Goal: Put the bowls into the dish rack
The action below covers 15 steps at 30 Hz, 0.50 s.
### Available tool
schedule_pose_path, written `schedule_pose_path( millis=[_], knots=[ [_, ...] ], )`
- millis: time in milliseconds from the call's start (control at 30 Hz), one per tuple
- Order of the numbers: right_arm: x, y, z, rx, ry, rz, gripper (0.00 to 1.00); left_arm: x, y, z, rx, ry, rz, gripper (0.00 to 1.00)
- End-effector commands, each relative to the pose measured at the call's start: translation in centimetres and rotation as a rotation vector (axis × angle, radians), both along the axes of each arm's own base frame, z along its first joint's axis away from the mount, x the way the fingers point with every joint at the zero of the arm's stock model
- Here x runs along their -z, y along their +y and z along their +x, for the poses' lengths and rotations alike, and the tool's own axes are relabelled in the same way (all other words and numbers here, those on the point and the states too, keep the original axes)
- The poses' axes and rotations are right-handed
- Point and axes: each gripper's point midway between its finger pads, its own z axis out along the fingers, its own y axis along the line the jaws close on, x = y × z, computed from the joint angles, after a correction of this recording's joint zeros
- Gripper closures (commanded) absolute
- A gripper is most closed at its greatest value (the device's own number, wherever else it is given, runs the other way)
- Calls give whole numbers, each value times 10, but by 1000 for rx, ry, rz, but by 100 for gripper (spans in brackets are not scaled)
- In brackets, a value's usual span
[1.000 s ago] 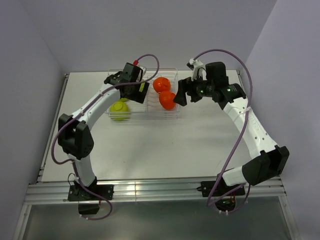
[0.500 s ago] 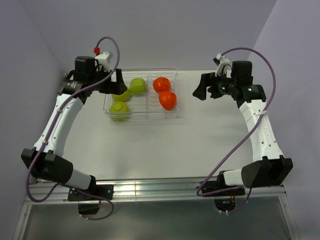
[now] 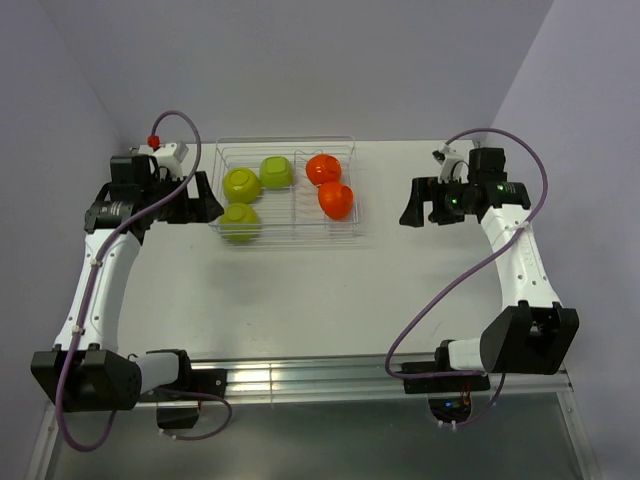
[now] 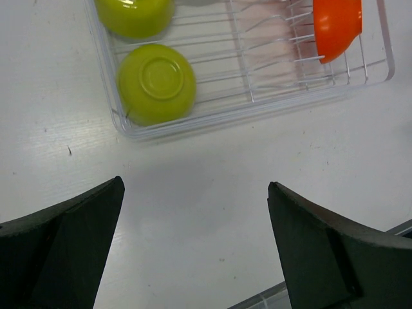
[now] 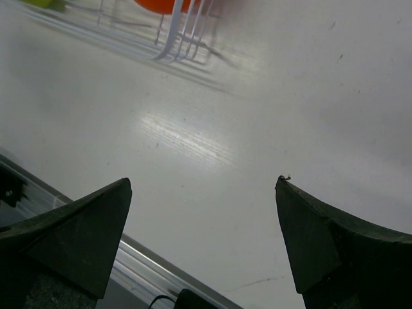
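- At the far edge of the counter [image 3: 300, 300], left of centre: finding the dish rack [image 3: 300, 238] loaded.
- Counting five bowls inside it: three lime-green [image 3: 241, 183] [image 3: 276, 171] [image 3: 240, 222], two orange [image 3: 322, 168] [image 3: 335, 200]; one rack.
- Judging the loading done; seeing nothing lying outside to place.
- Noting left jaws and right jaws spread wide, pinching nothing, flanking the rack.

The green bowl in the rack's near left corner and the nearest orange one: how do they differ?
The green bowl lies upside down, base ring up; the orange bowl stands tilted on edge. The green bowl sits on open wire floor; the orange bowl leans among the prongs. Both rest in the dish rack.
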Motion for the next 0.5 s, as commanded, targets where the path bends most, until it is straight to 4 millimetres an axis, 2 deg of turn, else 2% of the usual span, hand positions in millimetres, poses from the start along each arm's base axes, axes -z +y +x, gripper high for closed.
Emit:
schedule_pose_path(
  millis=[0,267,467],
  knots=[
    [9,-5,-10,-9,1,-38,0,0,7,-8,5,-31,11,0],
    [18,-6,-22,-13,3,-53,0,17,9,-16,-12,-12,11,1],
    [22,-6,-23,-15,10,-53,0,14,13,-12,-41,-17,22,1]
  ],
)
